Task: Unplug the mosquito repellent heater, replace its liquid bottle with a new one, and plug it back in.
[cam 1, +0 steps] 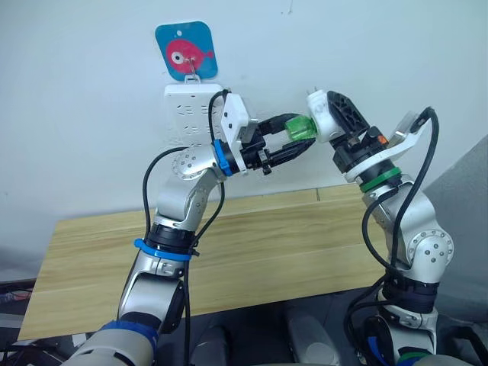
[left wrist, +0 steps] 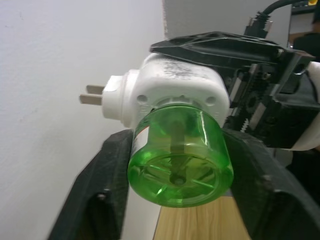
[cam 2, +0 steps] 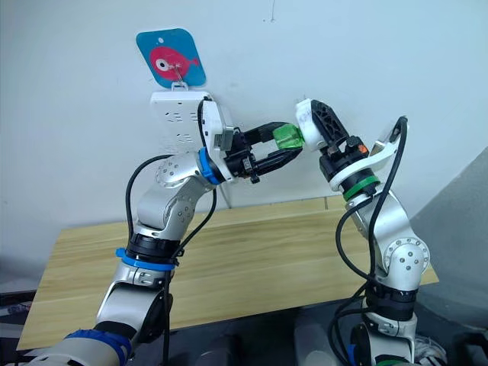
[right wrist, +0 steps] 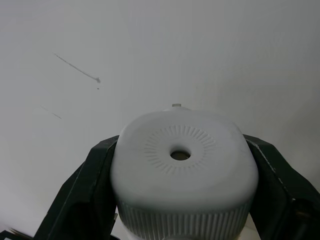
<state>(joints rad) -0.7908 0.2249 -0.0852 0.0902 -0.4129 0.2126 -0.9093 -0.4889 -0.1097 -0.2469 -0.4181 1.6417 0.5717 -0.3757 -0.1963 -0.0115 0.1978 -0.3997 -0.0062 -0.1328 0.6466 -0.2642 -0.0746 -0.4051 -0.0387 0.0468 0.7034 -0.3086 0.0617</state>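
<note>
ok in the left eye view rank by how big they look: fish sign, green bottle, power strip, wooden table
1. wooden table
2. power strip
3. fish sign
4. green bottle

The left arm hides part of the power strip, so its lead over the fish sign is uncertain.

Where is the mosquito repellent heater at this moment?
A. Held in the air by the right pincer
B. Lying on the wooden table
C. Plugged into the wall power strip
A: the right pincer clamps the heater, its prongs bare before the wall.
</note>
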